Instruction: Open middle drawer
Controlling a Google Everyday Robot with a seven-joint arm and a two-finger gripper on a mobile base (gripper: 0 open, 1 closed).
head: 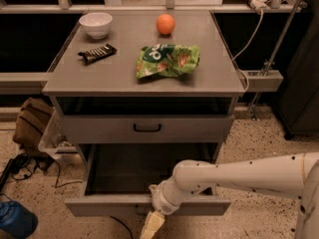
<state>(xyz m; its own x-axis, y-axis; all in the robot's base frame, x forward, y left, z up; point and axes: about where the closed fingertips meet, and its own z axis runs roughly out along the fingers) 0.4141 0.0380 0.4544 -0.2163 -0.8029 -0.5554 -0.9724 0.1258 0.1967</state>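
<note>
The grey cabinet (144, 78) has a shut drawer (99, 129) with a small black bar handle (147, 128) just under its top. Below it the middle drawer (99, 205) is pulled out toward me, and its dark inside (124, 168) holds nothing I can see. My white arm (239, 176) reaches in from the right. My gripper (152, 225) hangs at the middle of the open drawer's front and points down past its lower edge. It covers the right part of that drawer's handle. Any drawer lower down is hidden.
On the cabinet top lie a white bowl (96, 24), an orange (165, 24), a dark snack bar (97, 54) and a green chip bag (167, 60). A brown bag (32, 126) and cables (20, 166) lie on the floor at left, and a blue object (15, 220) is at the bottom left. A dark cabinet (301, 83) stands at right.
</note>
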